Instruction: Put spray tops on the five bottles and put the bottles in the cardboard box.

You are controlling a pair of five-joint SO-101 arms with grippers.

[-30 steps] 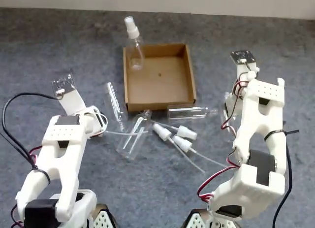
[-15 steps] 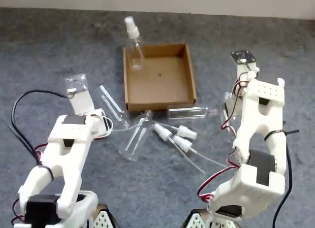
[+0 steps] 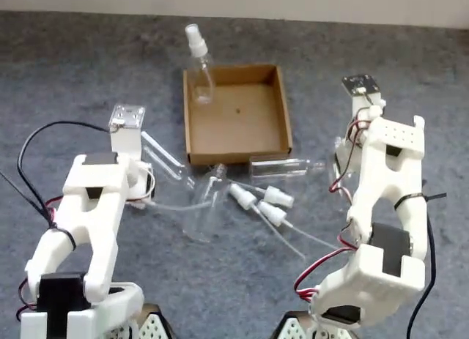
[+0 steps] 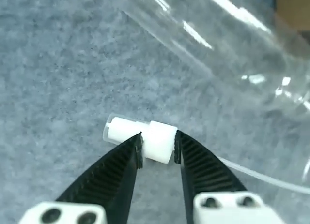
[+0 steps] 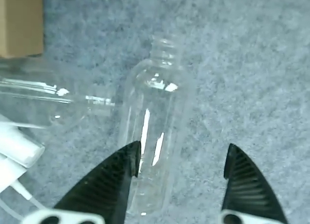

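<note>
Left gripper [image 4: 158,145] pinches white plastic spray top [image 4: 156,138] at tips (shallow bite), may pop free; right gripper [image 5: 183,154] spread wide, empty.

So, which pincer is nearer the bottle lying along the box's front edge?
Right. The right pincer hangs beside that bottle, over another bottle; the left pincer is farther, shut on a spray top.

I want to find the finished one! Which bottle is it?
Find the brown cardboard box in the middle of the grey table. The bottle is in its far left corner. It alone wears a white spray top; the other clear bottles lie bare-necked on the table outside the box.
</note>
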